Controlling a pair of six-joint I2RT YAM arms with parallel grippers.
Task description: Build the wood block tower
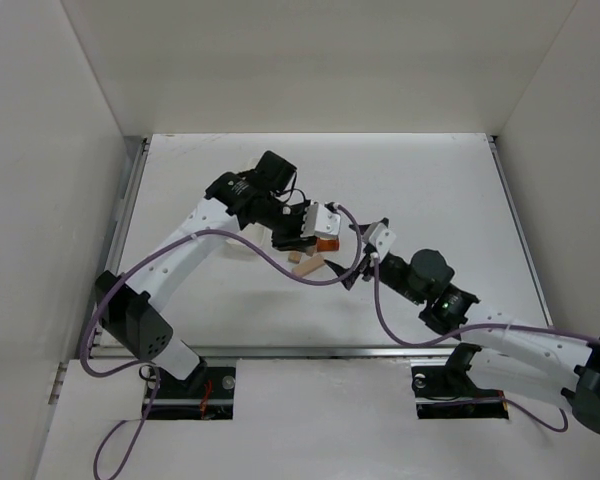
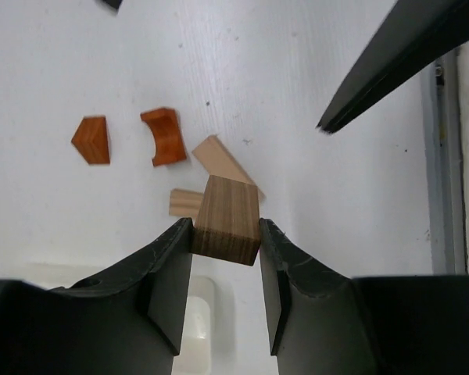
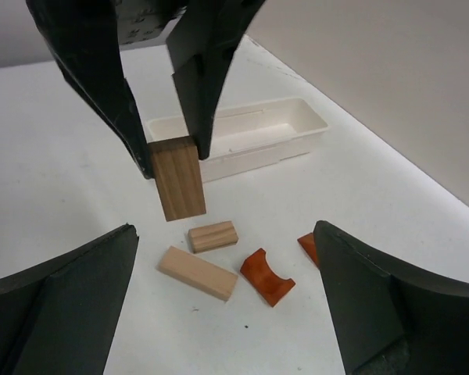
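With the left gripper (image 2: pixel 225 231) jaws pinching a tan upright block (image 2: pixel 228 217) above the unbuilt tower's loose short block (image 3: pixel 213 235), long block (image 3: pixel 196 272) and orange-red arch piece (image 3: pixel 266 276) on the tabletop (image 3: pixel 78 172), it is best lowered square and released gently, beside the right gripper (image 3: pixel 225 234) with its jaws spread wide.

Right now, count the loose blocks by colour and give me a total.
Tan wood: 3, the held block in the left gripper, the long block, the short block.
Orange-red: 2, the arched piece, the wedge.
Total: 5.
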